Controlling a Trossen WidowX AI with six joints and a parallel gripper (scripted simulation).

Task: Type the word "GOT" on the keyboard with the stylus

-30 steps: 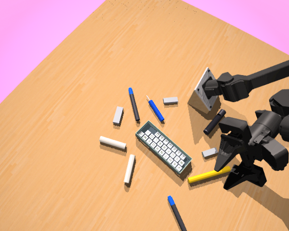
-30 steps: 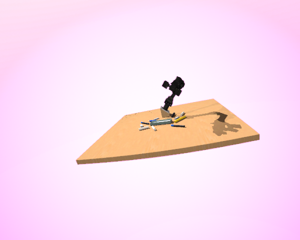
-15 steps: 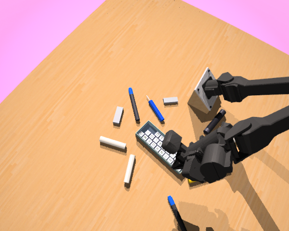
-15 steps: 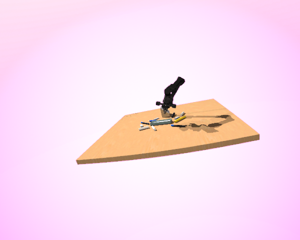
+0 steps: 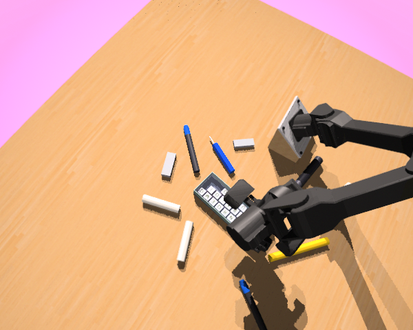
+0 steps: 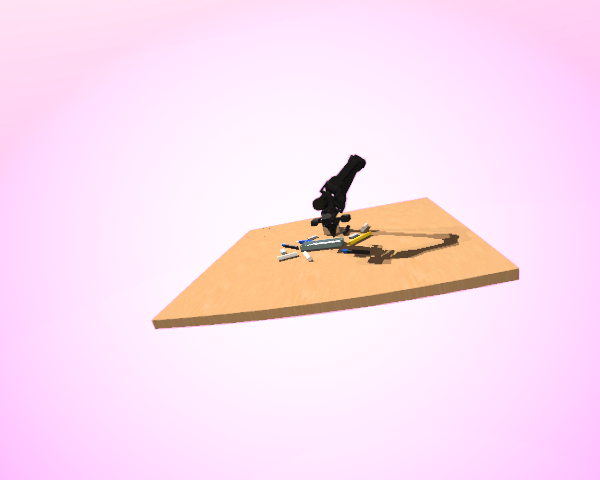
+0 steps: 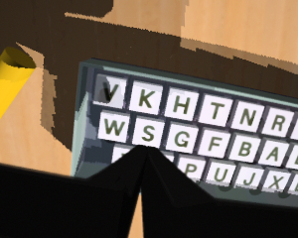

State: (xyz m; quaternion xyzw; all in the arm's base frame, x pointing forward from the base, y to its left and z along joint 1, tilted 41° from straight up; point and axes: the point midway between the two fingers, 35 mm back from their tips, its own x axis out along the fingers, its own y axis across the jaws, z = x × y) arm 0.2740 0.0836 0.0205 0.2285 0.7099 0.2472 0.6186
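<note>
A small grey-green keyboard (image 5: 207, 185) (image 6: 321, 244) (image 7: 215, 112) with white keys lies in the middle of the desk. My gripper (image 5: 238, 194) (image 6: 333, 230) (image 7: 144, 154) is shut and holds nothing; its fingertips meet just above the keyboard's near rows. Several pen-like things lie around. A dark grey pen with a blue tip (image 5: 191, 150) and a blue pen with a white tip (image 5: 223, 158) lie beyond the keyboard. Another dark pen with a blue tip (image 5: 250, 301) lies nearer the front. I cannot tell which one is the stylus.
A yellow stick (image 5: 308, 246) (image 7: 4, 85) lies under the arm beside the keyboard. A black cylinder (image 5: 309, 170) lies near the arm's grey base (image 5: 291, 132). White sticks (image 5: 160, 203) (image 5: 184, 240) and small grey blocks (image 5: 168, 164) (image 5: 243, 143) lie left of and behind the keyboard.
</note>
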